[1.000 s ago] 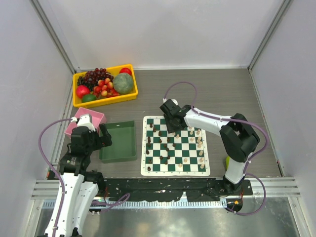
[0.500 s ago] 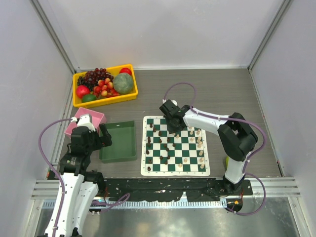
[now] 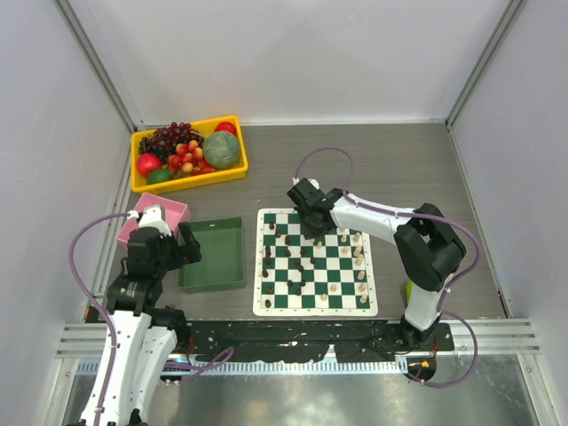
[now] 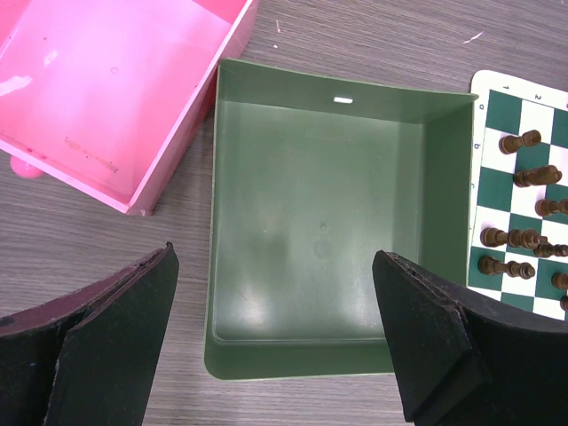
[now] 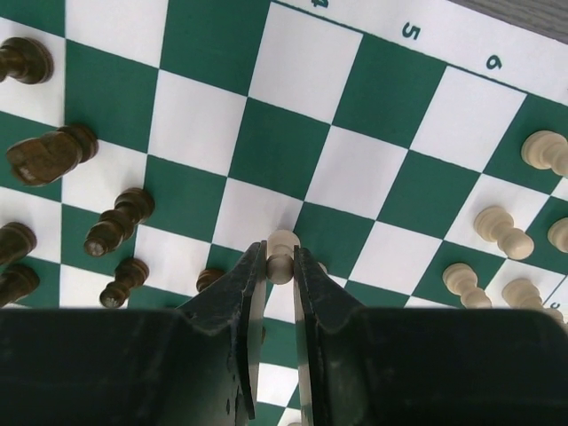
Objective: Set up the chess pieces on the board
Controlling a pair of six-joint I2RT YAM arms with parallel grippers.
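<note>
Right gripper [image 5: 280, 256] pinches 1 cream pawn [image 5: 283, 238] near the board's [image 5: 284, 151] far edge. Next, I judge: lift it straight, clear of its neighbours, and carry it to its home square. Left gripper [image 4: 273, 259] gapes wide, holding nothing.

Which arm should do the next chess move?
Right. The right hand is over the board, shut on a cream piece. The left hand hangs open over the green tray, off the board.
</note>
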